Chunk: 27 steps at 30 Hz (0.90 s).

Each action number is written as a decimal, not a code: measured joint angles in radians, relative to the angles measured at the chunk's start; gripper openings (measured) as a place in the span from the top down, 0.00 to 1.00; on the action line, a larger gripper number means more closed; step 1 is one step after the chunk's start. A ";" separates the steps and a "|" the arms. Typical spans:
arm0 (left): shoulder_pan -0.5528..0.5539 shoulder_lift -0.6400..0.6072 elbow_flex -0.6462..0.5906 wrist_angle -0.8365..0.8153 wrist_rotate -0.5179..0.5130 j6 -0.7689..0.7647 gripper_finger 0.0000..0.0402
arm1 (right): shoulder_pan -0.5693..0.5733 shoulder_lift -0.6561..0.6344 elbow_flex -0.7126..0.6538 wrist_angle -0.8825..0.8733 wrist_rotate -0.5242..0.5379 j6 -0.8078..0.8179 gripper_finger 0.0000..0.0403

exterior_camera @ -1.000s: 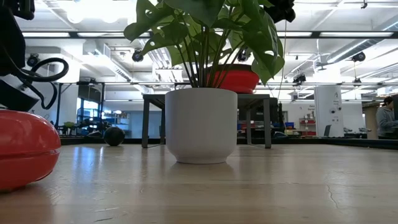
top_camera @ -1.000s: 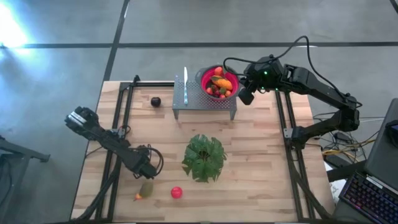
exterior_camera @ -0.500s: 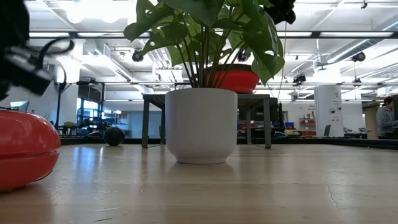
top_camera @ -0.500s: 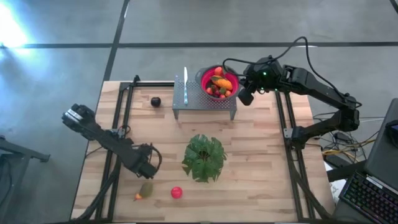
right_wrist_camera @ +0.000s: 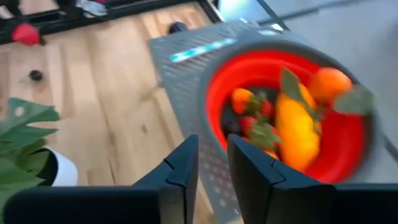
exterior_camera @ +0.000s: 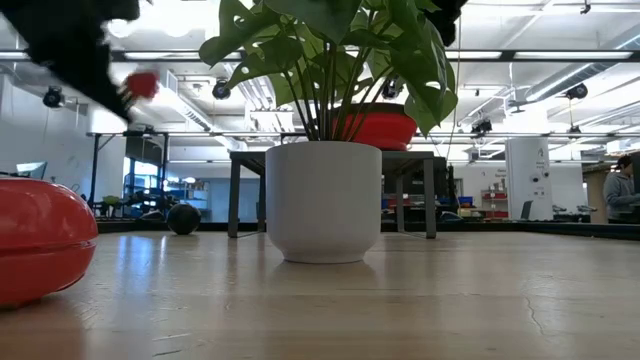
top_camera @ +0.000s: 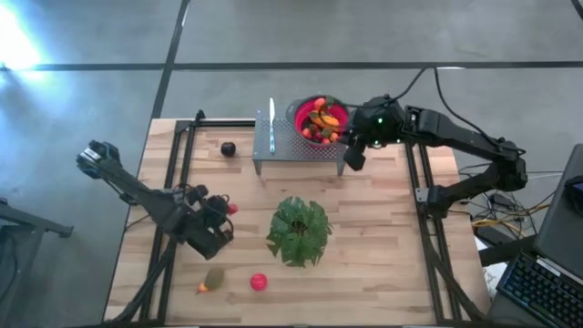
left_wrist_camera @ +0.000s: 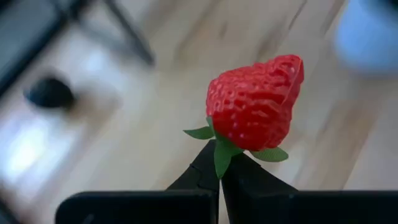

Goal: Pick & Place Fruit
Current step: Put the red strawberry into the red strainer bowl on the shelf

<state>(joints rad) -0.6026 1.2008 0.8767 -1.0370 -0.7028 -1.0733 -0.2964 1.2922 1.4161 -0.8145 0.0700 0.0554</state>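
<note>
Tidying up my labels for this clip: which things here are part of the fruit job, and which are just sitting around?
Part of the job:
- strawberry, held by the shut left end effector
- red fruit and olive-green fruit on the table
- dark purple fruit
- fruit in the red bowl
- right end effector near the bowl

Lying about:
- potted plant
- metal stand
</note>
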 joint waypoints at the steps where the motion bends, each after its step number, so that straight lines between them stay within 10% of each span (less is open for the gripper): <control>1: 0.000 -0.012 0.000 0.037 -0.046 0.035 0.99 | 0.019 0.000 -0.011 0.022 0.000 -0.009 0.78; 7: 0.011 -0.058 -0.011 0.355 -0.261 0.338 0.99 | 0.143 0.000 -0.072 0.161 0.005 -0.058 0.70; 15: 0.128 -0.039 -0.015 0.769 -0.278 0.777 0.99 | 0.269 0.001 -0.178 0.416 0.009 -0.137 0.60; 27: 0.435 0.036 -0.079 1.336 0.279 1.059 0.99 | 0.346 0.003 -0.333 0.702 0.018 -0.230 0.46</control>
<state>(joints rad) -0.1680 1.2371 0.7982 0.2991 -0.4236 -0.0143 0.0496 1.2950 1.0827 -0.1128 0.0880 -0.1744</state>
